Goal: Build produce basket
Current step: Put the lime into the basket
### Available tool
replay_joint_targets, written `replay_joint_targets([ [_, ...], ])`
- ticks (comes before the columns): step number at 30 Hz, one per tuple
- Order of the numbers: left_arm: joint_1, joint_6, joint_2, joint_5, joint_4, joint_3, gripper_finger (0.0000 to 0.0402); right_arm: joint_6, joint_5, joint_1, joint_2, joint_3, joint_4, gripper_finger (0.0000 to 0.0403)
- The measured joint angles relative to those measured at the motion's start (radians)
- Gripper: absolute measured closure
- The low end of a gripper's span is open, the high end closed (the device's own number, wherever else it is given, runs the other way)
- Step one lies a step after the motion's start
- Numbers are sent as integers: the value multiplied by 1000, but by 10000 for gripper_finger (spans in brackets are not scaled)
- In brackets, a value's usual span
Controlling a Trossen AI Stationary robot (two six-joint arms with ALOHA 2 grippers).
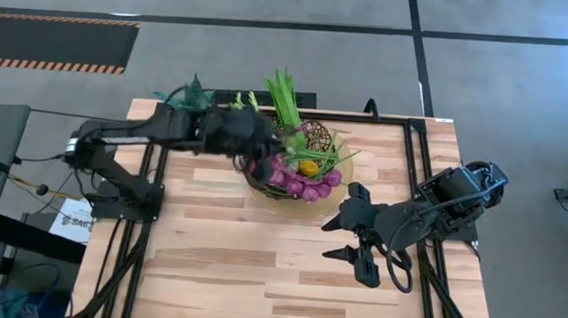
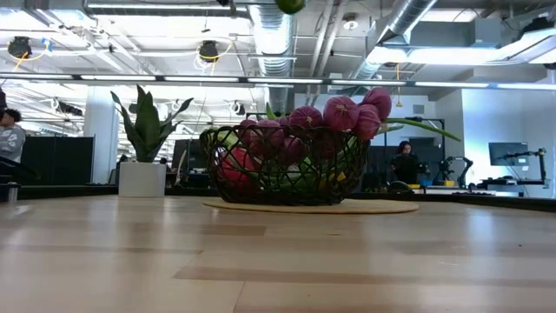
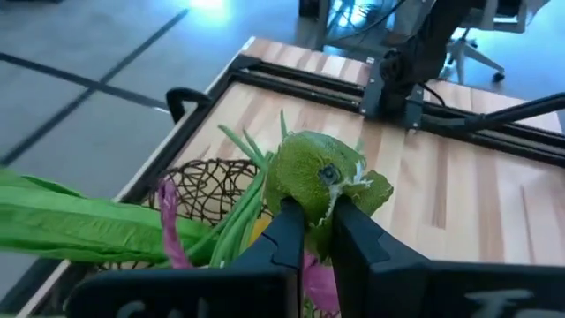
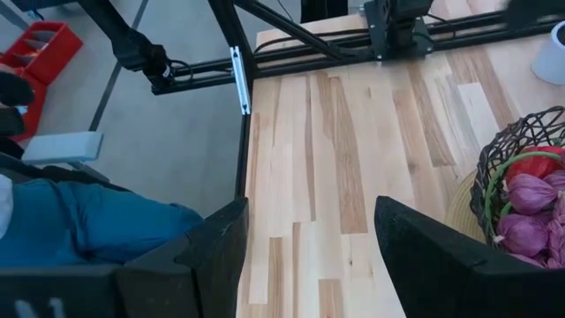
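The left gripper (image 3: 316,231), poised over the basket (image 1: 317,138), pinches a green lime (image 3: 318,175) between its closed fingers, the fruit's skin torn pale near the stem end. Directly beneath the pincer, the round basket of dark woven wire sits on a tan round mat (image 2: 382,207) towards the table's (image 1: 286,269) far edge. It holds a string of purple onions (image 2: 339,113) heaped above and over the rim, a red pepper (image 2: 233,167) pressed against the mesh, a yellow lemon (image 1: 307,167), long green beans (image 3: 231,228) and green leafy stalks (image 1: 284,97) fanning out past the far rim. A small potted plant (image 2: 146,130) stands beside the basket, on the left arm's side. The right gripper (image 1: 358,229) waits well apart over bare wood, its fingers spread wide and holding nothing
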Motion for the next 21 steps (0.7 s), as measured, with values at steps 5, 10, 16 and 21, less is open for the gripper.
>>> replay_joint_targets([
  [5, 124, 40, 84, 153, 63, 0, 400, 0, 0, 0, 0, 0, 0, 138],
  [10, 199, 75, 208, 240, 128, 0, 401, 0, -1, 0, 0, 0, 0, 138],
  [16, 252, 102, 315, 226, 126, 0, 401, 0, -5, 0, 0, 0, -4, 138],
  [21, 280, 102, 382, 224, 135, 0, 401, -8, -5, 0, 0, 0, -7, 138],
])
